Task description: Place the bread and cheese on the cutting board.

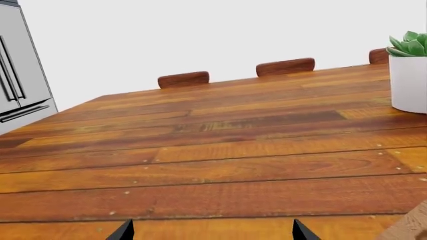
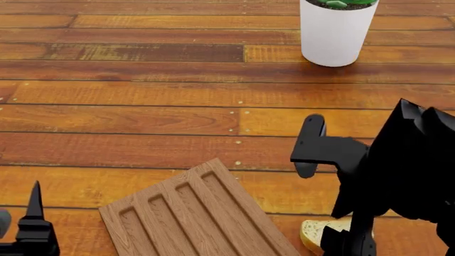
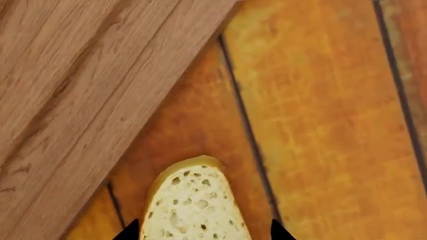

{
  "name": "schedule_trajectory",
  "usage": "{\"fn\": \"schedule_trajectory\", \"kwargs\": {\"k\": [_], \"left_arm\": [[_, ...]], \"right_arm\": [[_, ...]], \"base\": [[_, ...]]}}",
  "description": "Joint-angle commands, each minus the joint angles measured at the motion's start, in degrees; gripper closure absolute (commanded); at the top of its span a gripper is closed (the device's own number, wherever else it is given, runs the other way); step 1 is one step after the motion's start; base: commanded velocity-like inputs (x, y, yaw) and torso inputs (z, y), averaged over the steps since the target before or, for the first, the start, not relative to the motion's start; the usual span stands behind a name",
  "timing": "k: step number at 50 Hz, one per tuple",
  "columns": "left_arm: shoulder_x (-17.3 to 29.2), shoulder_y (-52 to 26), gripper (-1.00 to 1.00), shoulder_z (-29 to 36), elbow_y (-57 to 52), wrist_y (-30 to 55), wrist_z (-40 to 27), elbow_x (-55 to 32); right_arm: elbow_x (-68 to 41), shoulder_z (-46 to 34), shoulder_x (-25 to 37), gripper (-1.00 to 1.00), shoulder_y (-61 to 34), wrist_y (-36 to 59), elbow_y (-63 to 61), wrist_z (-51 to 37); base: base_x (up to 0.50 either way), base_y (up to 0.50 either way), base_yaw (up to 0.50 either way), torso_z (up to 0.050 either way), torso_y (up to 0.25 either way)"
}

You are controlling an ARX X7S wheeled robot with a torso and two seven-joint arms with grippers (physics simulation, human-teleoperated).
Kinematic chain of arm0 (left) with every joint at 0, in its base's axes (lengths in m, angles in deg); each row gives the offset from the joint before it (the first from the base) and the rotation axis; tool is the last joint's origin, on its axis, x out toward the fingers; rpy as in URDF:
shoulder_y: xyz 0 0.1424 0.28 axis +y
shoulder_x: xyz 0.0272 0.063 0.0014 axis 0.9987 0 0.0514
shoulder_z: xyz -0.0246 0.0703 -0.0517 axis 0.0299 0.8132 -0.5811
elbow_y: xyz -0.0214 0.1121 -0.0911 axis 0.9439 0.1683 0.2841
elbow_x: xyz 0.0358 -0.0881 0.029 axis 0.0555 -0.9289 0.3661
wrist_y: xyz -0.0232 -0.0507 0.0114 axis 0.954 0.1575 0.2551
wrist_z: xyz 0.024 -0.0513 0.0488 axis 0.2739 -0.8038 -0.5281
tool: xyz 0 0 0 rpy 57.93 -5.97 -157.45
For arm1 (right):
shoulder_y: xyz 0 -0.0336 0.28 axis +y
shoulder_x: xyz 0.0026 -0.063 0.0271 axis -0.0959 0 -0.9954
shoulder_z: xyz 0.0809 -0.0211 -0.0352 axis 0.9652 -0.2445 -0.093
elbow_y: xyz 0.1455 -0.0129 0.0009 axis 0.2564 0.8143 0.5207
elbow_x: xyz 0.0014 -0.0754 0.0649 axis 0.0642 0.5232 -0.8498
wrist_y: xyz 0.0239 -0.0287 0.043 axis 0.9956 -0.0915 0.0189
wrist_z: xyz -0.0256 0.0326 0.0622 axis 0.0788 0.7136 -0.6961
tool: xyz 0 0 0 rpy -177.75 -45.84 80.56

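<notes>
The right gripper point(image 3: 200, 232) sits wide open around the bread point(image 3: 192, 205), gripping nothing. Next it must squeeze, then lift to the cutting board point(image 2: 195, 216).

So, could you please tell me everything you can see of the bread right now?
The bread is a slice with a rounded end, pale cream crumb full of dark holes, and a thin golden crust along its edge. It lies flat on the wooden table, just beside the cutting board but apart from it, a strip of tabletop between them. The right gripper is above it, its fingertips to either side of the slice. From the head view the arm hides most of the bread; its near end is out of frame.
</notes>
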Motion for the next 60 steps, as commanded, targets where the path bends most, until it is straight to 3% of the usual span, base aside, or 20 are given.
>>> {"fn": "schedule_trajectory", "kwargs": {"k": [1,11,12,19,32,42,53,60], "left_arm": [[-1.0,0.9,-1.00,0.5,0.2,-0.8,1.7,0.7],[-0.7,1.3,-1.00,0.9,0.8,-1.7,1.6,0.8],[-0.7,1.3,-1.00,0.9,0.8,-1.7,1.5,0.8],[-0.5,1.4,-1.00,0.9,0.7,-1.7,1.4,0.6],[-0.7,0.6,-1.00,0.8,0.2,-0.9,1.2,-0.3],[-0.6,-0.1,-1.00,0.3,-0.7,-0.1,1.1,-1.2],[-0.5,-0.6,-1.00,0.7,-1.0,0.4,0.8,-1.6],[-0.6,-1.1,-1.00,1.1,-1.4,0.8,0.6,-1.9]], "right_arm": [[-1.4,-0.6,-8.2,-1.00,16.3,-9.8,9.4,-10.0],[-1.6,-0.2,-11.3,-1.00,20.1,-14.4,15.7,-8.8],[-1.5,-0.2,-11.1,1.00,20.5,-15.4,15.6,-8.8],[-2.4,1.0,-8.2,1.00,18.4,-14.1,9.9,-10.3],[-3.6,1.8,5.7,1.00,6.3,1.4,-20.0,-15.5],[-3.4,2.4,10.5,1.00,-5.6,13.6,-33.4,-15.5],[-2.9,1.7,13.6,1.00,-16.5,21.0,-44.9,-11.6],[-4.2,3.2,12.7,1.00,-16.4,21.4,-47.1,-12.4]], "base": [[0.00,0.00,0.01,0.000,0.000],[0.01,0.00,0.01,0.000,0.000],[0.01,0.00,0.02,0.000,0.000],[0.00,0.00,0.02,0.000,0.000],[0.00,0.00,0.01,0.000,0.000],[0.00,0.00,0.00,0.000,0.000],[0.00,0.00,0.00,0.000,0.000],[0.00,0.00,0.00,0.000,0.000]]}}
